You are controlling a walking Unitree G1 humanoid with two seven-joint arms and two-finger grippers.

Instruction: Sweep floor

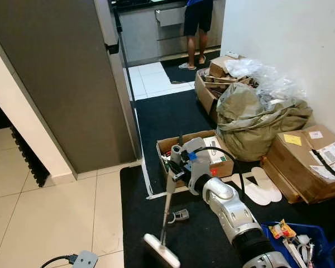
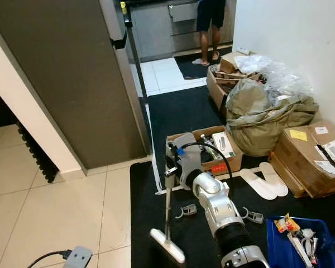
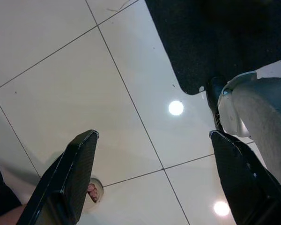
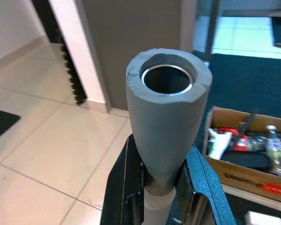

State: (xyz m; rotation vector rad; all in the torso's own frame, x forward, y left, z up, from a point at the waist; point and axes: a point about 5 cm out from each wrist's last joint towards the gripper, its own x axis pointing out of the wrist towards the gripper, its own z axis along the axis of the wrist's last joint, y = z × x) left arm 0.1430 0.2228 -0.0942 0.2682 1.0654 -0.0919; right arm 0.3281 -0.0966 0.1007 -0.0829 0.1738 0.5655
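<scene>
Right gripper [image 4: 161, 187] clamps the broom handle [image 4: 167, 112], left gripper [image 3: 150, 178] spread wide and idle — a swing toward 12 o'clock could snag the cardboard box [image 1: 170, 146] or the white slippers [image 1: 259, 187].

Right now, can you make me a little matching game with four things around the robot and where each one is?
Things:
1. broom handle
2. white slippers
3. blue bin
4. open cardboard box

Places:
A. on the black mat, between the open box and the taped carton
B. just ahead of the right arm, on the black mat
C. clamped in the right gripper
D. at the robot's near right, holding small odds and ends

Pairs: 1-C, 2-A, 3-D, 4-B
</scene>
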